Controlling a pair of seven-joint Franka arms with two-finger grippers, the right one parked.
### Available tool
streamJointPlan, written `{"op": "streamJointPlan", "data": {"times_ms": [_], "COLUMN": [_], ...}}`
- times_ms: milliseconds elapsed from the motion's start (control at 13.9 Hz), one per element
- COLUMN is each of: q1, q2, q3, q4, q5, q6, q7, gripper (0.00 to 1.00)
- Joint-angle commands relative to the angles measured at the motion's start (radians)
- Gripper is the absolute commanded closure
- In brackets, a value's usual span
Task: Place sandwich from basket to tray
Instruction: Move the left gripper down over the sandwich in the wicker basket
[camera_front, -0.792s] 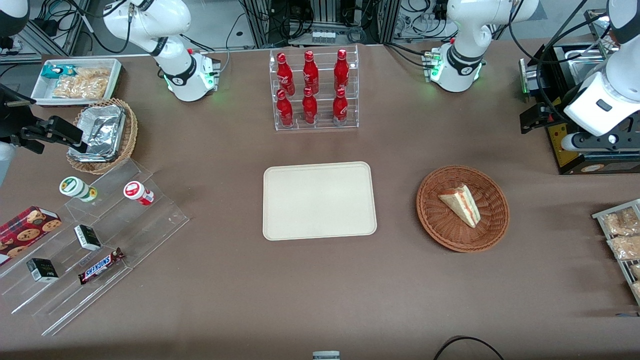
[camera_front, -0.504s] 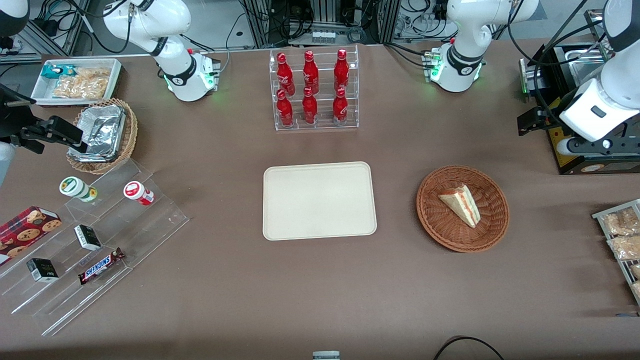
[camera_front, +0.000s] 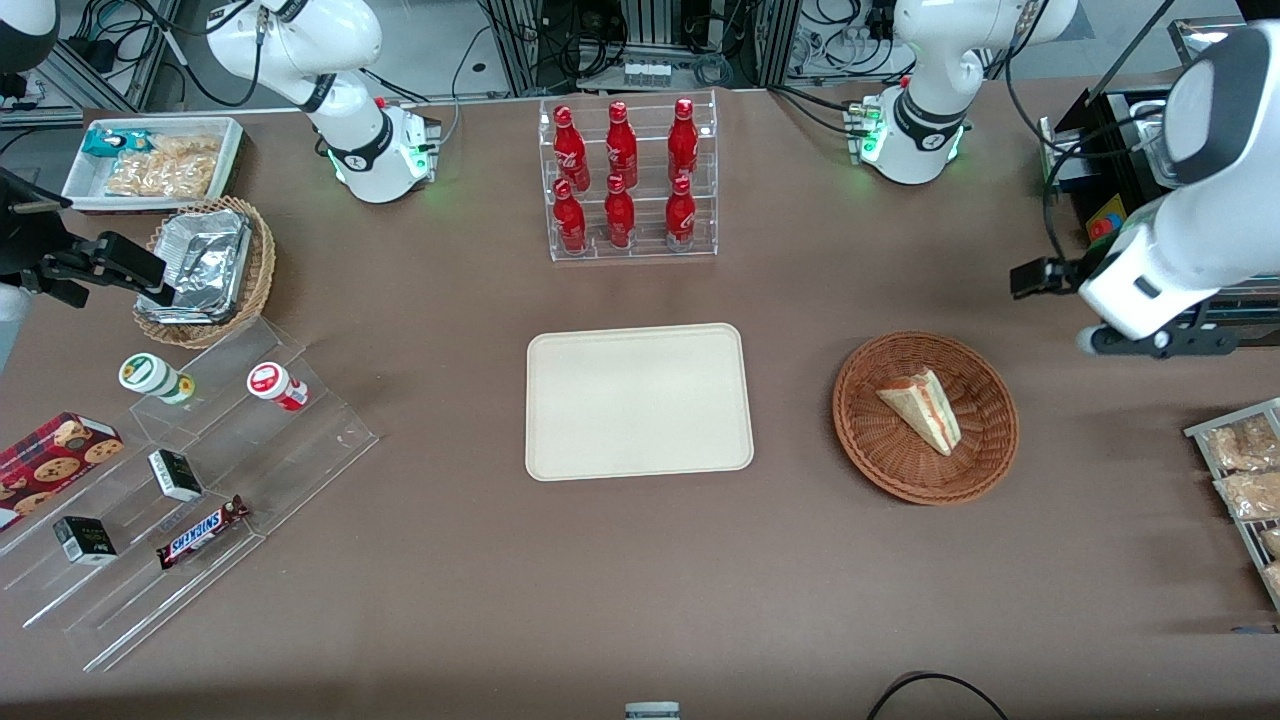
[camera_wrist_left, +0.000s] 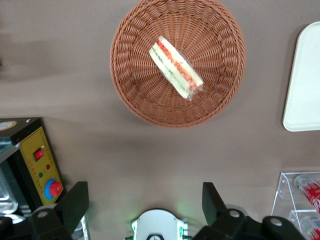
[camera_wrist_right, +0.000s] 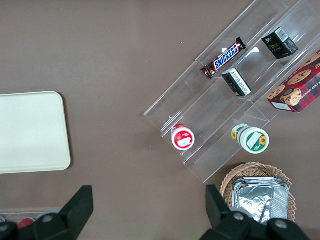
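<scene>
A brown surface (camera_front: 450, 600) holds a round reddish-brown wicker basket (camera_front: 985, 455) toward the working arm's end. Inside the basket lies a triangular sandwich (camera_front: 923, 408) of pale bread with red and green filling, wrapped in clear film, its pointed end toward the front camera. A flat cream-beige tray (camera_front: 638, 401) sits at the middle of the surface, well apart from the basket.

The working arm's pincer (camera_wrist_left: 145, 202) hangs high above the surface, not over the basket but a little farther from the front camera than it. Its two dark fingers (camera_wrist_left: 75, 205) are spread wide, pinching nothing; from the wrist camera the basket and sandwich show whole, with one edge of the tray beside them.

Farther from the front camera than the tray stands a clear rack of six red bottles (camera_front: 627, 180). Toward the parked arm's end are a clear stepped display (camera_front: 200, 500) with a Snickers bar (camera_front: 203, 531), a tan basket of foil containers (camera_front: 208, 270), and a white bin of snack bags (camera_front: 155, 162).
</scene>
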Motion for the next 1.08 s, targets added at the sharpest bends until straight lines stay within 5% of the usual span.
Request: {"op": "streamJointPlan", "data": {"times_ms": [0,432,1008], "q1": [0.001,-0.007,-0.047], "q2": [-0.015,-0.013,0.008], "q3": [0.002,0.002,-0.002], "q4": [-0.078,-0.263,-0.434], "q5": [0.001,0.005,0.007], "q6": [0.061,0.298,0.616], "q7": [-0.002,-0.103,-0.481], "gripper": [0.0,0.0,0.0]}}
